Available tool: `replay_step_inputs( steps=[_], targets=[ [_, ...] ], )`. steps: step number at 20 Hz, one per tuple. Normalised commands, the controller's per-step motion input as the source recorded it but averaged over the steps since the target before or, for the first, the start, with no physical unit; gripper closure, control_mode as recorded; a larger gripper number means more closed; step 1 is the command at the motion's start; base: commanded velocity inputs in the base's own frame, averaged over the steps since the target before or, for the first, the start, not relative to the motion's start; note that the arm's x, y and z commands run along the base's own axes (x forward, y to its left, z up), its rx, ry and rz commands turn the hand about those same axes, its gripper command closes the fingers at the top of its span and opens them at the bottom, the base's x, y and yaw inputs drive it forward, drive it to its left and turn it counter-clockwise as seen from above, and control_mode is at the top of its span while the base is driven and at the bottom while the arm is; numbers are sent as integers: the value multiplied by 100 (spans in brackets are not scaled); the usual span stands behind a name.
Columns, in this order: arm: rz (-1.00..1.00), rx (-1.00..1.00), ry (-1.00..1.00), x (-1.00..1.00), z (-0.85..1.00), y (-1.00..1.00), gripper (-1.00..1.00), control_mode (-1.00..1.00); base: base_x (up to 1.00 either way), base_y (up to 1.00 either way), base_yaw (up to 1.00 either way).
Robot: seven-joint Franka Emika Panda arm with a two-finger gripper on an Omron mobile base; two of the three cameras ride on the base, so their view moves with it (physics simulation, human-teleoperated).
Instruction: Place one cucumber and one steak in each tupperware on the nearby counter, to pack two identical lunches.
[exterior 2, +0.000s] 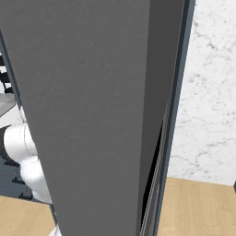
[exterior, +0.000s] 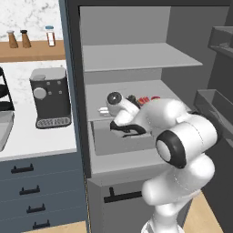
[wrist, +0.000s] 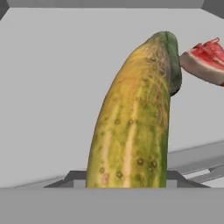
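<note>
A long yellow-green cucumber [wrist: 131, 122] is held above the grey shelf [exterior: 136, 88] of the tall dark cabinet and runs away from the hand. My gripper [wrist: 127, 179] sits at its near end, dark fingertips [wrist: 74, 178] pressed against both sides, shut on it. A raw red steak [wrist: 205, 65] lies just past the cucumber's far tip, to the right. From the left base view, the arm reaches into the cabinet, gripper [exterior: 104, 110] low over the shelf, red steak [exterior: 148, 99] beside it. The white counter [exterior: 27, 141] lies left of the cabinet. The tupperware is out of view.
A black coffee machine [exterior: 50, 98] stands on the counter, with a sink edge [exterior: 3, 127] at far left. Spice bottles [exterior: 25, 38] stand on a wooden ledge. A closed grey drawer [exterior: 120, 141] sits under the shelf. The open cabinet door [exterior 2: 92, 115] blocks the right base view.
</note>
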Motion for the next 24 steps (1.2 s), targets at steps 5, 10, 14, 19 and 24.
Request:
replay_step_inputs(
  steps=[5, 10, 14, 19, 24],
  targets=[
    [-12, 7, -6, -100, 78, -23, 100, -100, 0, 0, 0],
    [-14, 4, 5, -100, 100, -17, 100, -100, 0, 0, 0],
    [-9, 7, 21, -100, 100, -22, 100, -100, 0, 0, 0],
    [5, 14, 24, -99, 75, -41, 100, -100, 0, 0, 0],
    [8, 17, 8, -90, 3, -46, 100, -100, 0, 0, 0]
  ],
)
